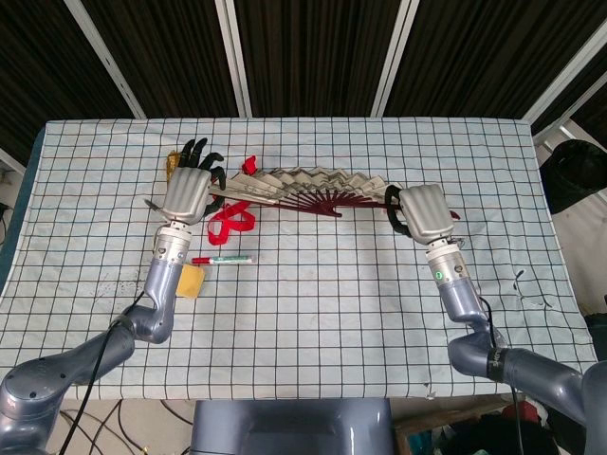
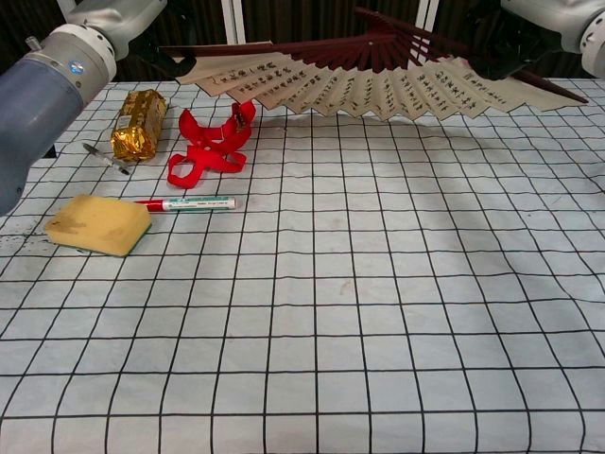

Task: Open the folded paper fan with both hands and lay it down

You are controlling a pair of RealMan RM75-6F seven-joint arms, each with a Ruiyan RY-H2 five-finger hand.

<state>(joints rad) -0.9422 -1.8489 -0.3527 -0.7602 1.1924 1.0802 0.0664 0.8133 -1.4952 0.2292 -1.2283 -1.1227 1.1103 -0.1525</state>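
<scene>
The paper fan [image 1: 303, 185] is spread wide, its cream pleats with dark writing and its dark red ribs fanned out [image 2: 378, 90]. It hangs a little above the checked cloth and casts a shadow on it. My left hand [image 1: 187, 190] holds the fan's left end, with its dark fingers splayed upward. In the chest view, that hand [image 2: 99, 33] is at the top left corner. My right hand [image 1: 424, 213] grips the right end rib, which pokes out past it. It shows at the top right in the chest view [image 2: 553, 24].
A red ribbon [image 2: 210, 147] lies below the fan's left part. A gold foil packet [image 2: 138, 123] and a small grey pen [image 2: 106, 158] are near it. A red-capped marker [image 2: 189, 202] and a yellow sponge [image 2: 97, 224] lie nearer the front left.
</scene>
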